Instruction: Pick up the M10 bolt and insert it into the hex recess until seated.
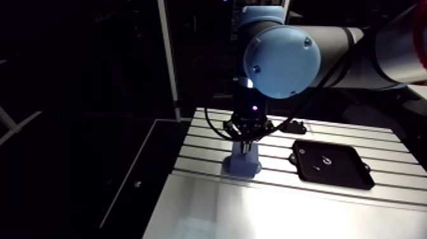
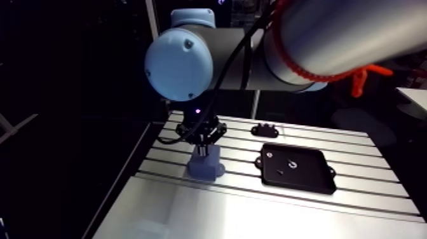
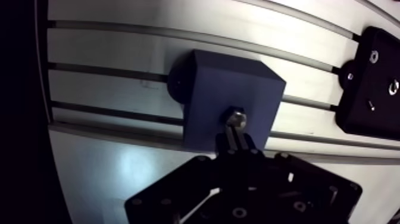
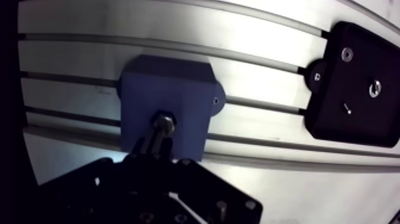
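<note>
— On the slotted table (image 3: 119, 59), where did we find the M10 bolt (image 3: 236, 117)?

— Right at the tip of the jaws, its hex head pointing away from them and down onto the top face of the blue block (image 3: 232, 83). The gripper (image 3: 237, 136) had its jaws drawn narrow and pinched on the shank, we judged, so the head could lead into the hex recess.

— Could we see the recess?

— Partly, its dark edge showed around the head. We couldn't tell whether the bolt was seated or only resting at the mouth.

— Why hold it so upright?

— We reckoned a straight shank let the flats line up; any tilt risked jamming on the rim.

— And off to the side of the jaws?

— A black tray (image 4: 357, 65) lay well apart, with small parts in it, clear of the work.
</note>
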`<state>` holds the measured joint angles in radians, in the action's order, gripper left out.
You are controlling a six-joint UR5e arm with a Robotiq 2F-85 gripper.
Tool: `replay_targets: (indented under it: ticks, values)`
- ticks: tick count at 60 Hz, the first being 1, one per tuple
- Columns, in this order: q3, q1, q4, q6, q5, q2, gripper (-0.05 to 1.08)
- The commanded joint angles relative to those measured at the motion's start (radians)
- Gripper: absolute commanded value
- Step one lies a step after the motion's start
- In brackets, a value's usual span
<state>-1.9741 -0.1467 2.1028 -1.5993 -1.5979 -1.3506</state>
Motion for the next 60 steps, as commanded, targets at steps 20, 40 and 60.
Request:
replay_targets:
  ticks: [20, 40, 60]
  values:
    - [-0.004, 0.002, 0.013, -0.001, -0.001, 0.012, 1.07]
    - [-0.004, 0.004, 0.016, -0.003, -0.001, 0.014, 1.07]
    - [-0.006, 0.006, 0.016, -0.006, -0.001, 0.020, 1.07]
